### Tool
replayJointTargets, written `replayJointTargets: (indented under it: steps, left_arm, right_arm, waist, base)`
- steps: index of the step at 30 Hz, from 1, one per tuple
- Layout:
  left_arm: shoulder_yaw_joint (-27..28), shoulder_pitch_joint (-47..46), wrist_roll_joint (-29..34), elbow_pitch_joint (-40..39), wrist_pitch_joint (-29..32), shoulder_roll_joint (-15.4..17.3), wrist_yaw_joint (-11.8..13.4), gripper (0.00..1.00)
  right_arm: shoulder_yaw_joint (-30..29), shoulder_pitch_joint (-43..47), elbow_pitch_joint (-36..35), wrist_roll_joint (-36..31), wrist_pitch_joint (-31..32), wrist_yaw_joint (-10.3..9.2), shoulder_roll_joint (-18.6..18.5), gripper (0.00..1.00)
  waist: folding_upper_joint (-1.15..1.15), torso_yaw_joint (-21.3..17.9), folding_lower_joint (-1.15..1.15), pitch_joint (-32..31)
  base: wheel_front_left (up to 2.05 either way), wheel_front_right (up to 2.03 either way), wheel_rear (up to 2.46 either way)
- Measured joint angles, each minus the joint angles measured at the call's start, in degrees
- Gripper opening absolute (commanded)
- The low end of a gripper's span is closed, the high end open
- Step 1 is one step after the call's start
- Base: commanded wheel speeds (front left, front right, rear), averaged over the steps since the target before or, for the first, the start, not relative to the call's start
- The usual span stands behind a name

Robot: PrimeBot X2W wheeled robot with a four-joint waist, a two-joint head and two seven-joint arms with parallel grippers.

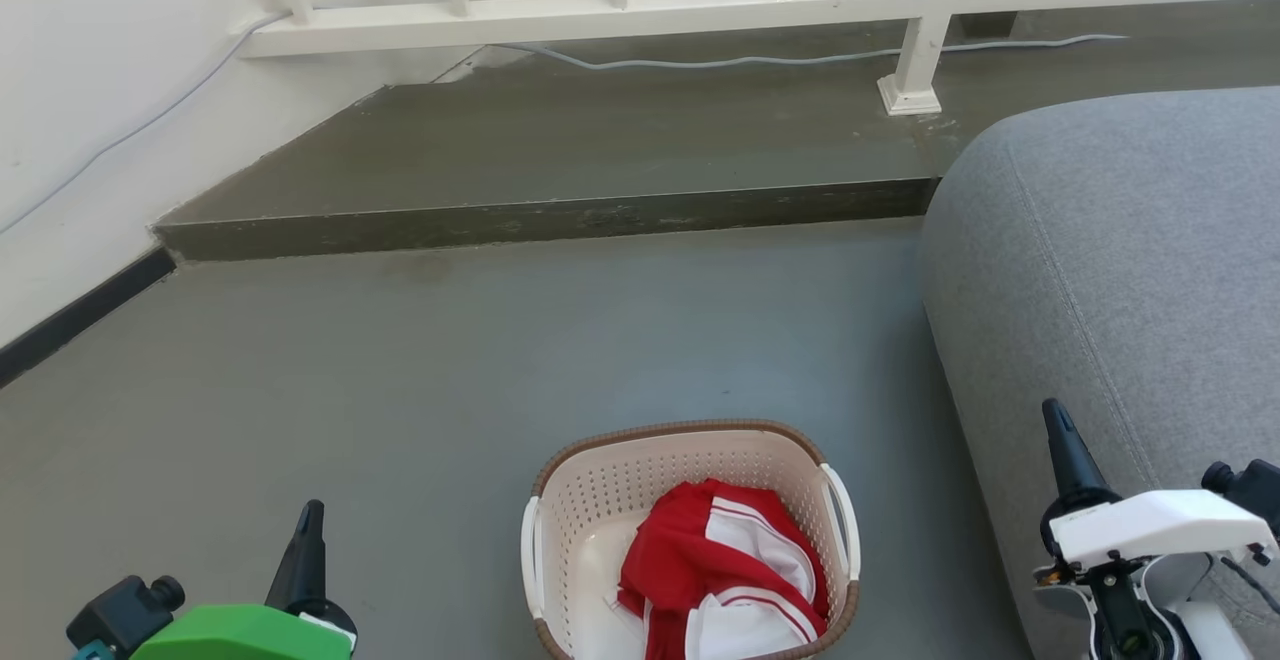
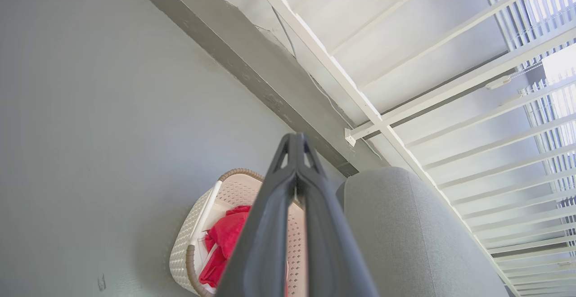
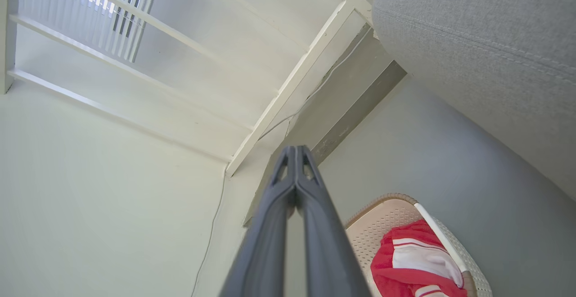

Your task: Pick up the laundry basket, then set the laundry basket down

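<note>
Basket: on floor between both arms, holding red-white garment.
Left gripper: raised, fingers pressed together, empty, well apart from basket.
Right gripper: likewise, beside sofa.

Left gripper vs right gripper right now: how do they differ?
Left gripper has a green housing; right gripper a white one. Left gripper hangs over the floor, left of the laundry basket; right gripper shows against the grey sofa, right of it. Both are shut and clear of the basket.
</note>
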Motion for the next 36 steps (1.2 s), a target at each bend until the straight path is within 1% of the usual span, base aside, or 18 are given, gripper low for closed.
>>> replayJointTargets:
  steps: [10, 19, 25, 27, 36]
  left_arm:
    - [1.6, -1.5, -6.6, 1.4, 1.7, 0.0, -1.5, 0.0]
    - [3.2, -3.3, -14.2, 3.0, 3.0, 0.0, -2.5, 0.0]
    - [3.9, -4.3, -18.8, 4.3, 4.0, 0.0, -3.9, 0.0]
    - [4.6, -4.5, -20.7, 4.7, 4.5, -0.1, -4.3, 0.0]
    - [5.8, -6.6, -27.4, 6.3, 6.0, -0.1, -5.6, 0.0]
  right_arm:
    - [-1.6, -1.1, 0.7, 7.1, 1.7, 0.67, 0.1, 0.0]
    - [-3.3, -2.2, 1.5, 14.9, 3.4, 1.81, 0.2, 0.0]
    - [-4.2, -3.1, 1.9, 19.5, 4.4, 2.58, 0.2, 0.0]
    - [-4.7, -3.3, 2.3, 22.0, 4.9, 2.9, 0.2, 0.0]
    - [-6.2, -4.5, 2.9, 29.0, 6.3, 3.88, 0.3, 0.0]
  waist:
    - [0.0, 0.5, 0.0, 0.0]
    - [0.0, 1.1, 0.0, 0.1]
    - [0.0, 1.4, 0.0, 0.1]
    - [0.0, 1.6, 0.0, 0.1]
    - [0.0, 2.1, 0.0, 0.2]
  base:
    - [0.0, 0.0, 0.0]
    - [0.0, 0.0, 0.0]
    - [0.0, 0.0, 0.0]
    - [0.0, 0.0, 0.0]
    - [0.0, 0.0, 0.0]
